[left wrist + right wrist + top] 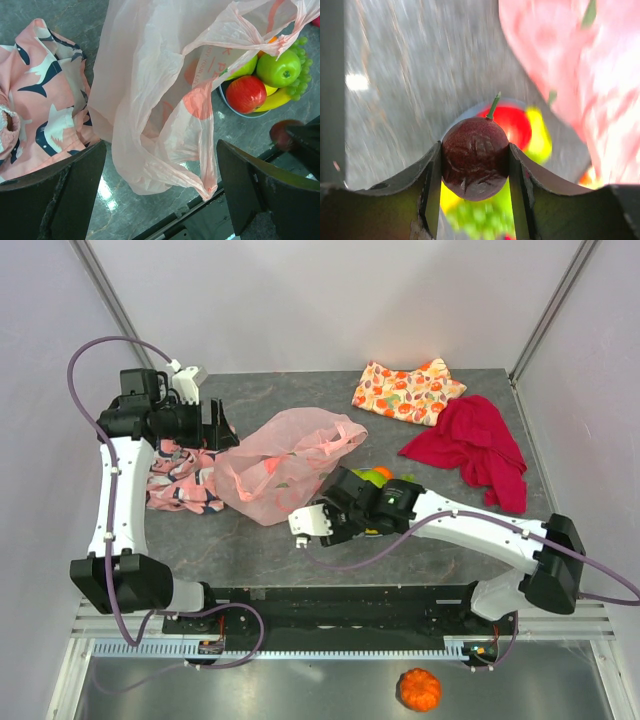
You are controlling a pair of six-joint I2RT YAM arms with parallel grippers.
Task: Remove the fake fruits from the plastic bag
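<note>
The pink plastic bag point(285, 465) lies crumpled at mid-table and fills the left wrist view point(160, 85). My left gripper point(222, 430) is open and empty just left of the bag, its fingers point(260, 185) well above the table without touching it. My right gripper point(475, 167) is shut on the dark purple fruit point(475, 162) above the blue plate point(235, 107). The plate holds a red apple point(246, 93), green apple point(278, 68), banana point(274, 100) and grapes point(301, 65). The right gripper point(352, 488) is at the bag's right edge.
A pink-and-black patterned cloth point(180, 480) lies under the left arm. A fruit-print orange cloth point(405, 390) and a red cloth point(475, 445) lie at the back right. An orange pumpkin-like thing point(420, 690) sits below the table's front edge.
</note>
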